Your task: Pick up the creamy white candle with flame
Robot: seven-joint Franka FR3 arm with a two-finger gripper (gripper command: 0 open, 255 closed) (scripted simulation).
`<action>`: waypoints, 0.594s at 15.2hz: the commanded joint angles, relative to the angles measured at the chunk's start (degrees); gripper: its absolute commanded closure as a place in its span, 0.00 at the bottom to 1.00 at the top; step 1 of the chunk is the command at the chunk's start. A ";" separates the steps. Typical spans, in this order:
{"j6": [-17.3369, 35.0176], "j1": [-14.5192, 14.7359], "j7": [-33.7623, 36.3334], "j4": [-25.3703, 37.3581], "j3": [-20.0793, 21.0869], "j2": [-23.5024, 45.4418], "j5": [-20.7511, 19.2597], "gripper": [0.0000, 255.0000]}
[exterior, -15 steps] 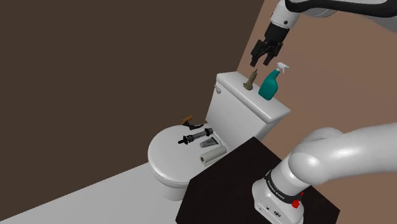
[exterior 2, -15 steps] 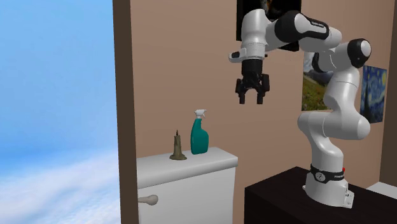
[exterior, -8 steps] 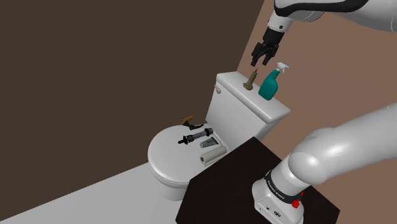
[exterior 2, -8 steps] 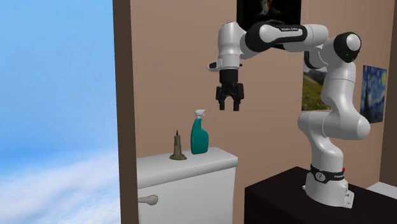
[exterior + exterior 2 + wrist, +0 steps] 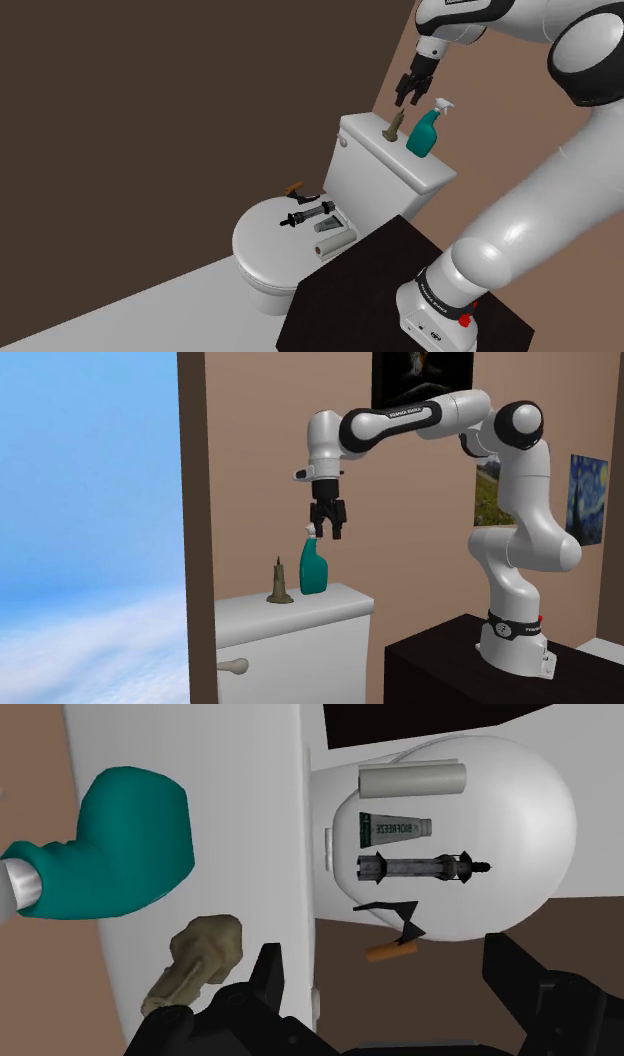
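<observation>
Above the toilet tank [image 5: 380,172], arm [image 5: 400,420] outstretched; jaws apart.

"BIOFREEZE"-like lettering on the tube [image 5: 395,827], arm [image 5: 400,418] print unreadable

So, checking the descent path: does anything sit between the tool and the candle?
Nothing. In the shoulder view the stretch from the tool down to the candle is bare; the teal spray bottle stands beside the candle.

1 candle [image 5: 394,127], drab olive-tan in colour, narrow stem with a dark thin tip, wider lumpy base, standing upright on the white tank lid [image 5: 400,168], just beside the teal bottle [image 5: 424,136], towards the lid's wall side
</observation>
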 commanded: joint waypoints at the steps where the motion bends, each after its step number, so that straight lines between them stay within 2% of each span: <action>1: -0.04 -1.00 -3.66 4.56 -1.49 5.91 2.58 0.00; 5: -1.48 -4.44 -9.66 13.75 -2.73 16.49 7.44 0.00; 9: -4.40 -9.47 -14.34 25.11 -2.40 27.46 11.95 0.00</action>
